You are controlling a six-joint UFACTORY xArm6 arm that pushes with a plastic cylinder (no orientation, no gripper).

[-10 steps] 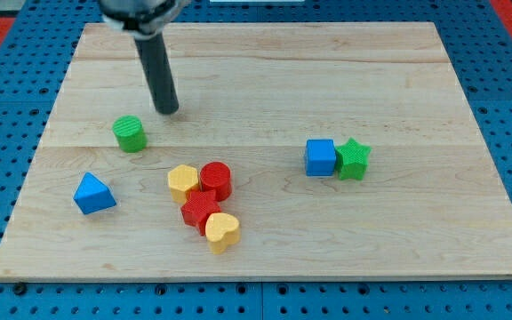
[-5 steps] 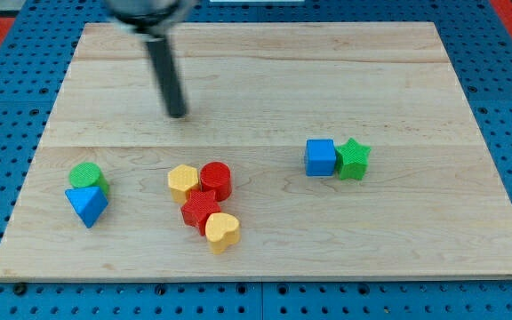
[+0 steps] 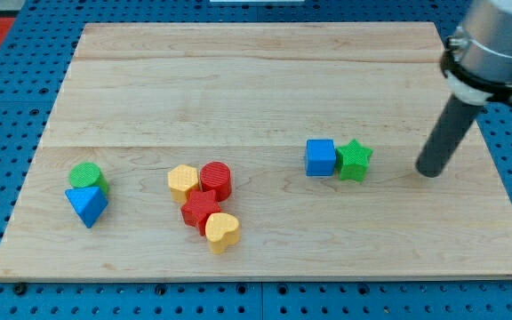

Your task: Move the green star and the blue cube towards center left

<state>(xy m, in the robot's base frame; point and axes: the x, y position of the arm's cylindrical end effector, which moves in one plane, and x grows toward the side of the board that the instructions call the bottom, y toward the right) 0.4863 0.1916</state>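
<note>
The green star [image 3: 354,161] lies on the wooden board [image 3: 265,80], right of centre. The blue cube [image 3: 321,157] touches its left side. My tip [image 3: 429,172] rests on the board to the right of the star, with a gap between them. The rod rises from the tip up to the view's top right.
A green cylinder [image 3: 85,175] and a blue triangle [image 3: 86,205] touch at the view's left. A cluster sits left of centre: a yellow block [image 3: 182,183], a red cylinder [image 3: 216,180], a red block [image 3: 201,212] and a yellow heart [image 3: 222,231].
My rod has swung from the upper left of the board to the right side of the green star. The green cylinder slid down-left against the blue triangle, which shifted a little.
</note>
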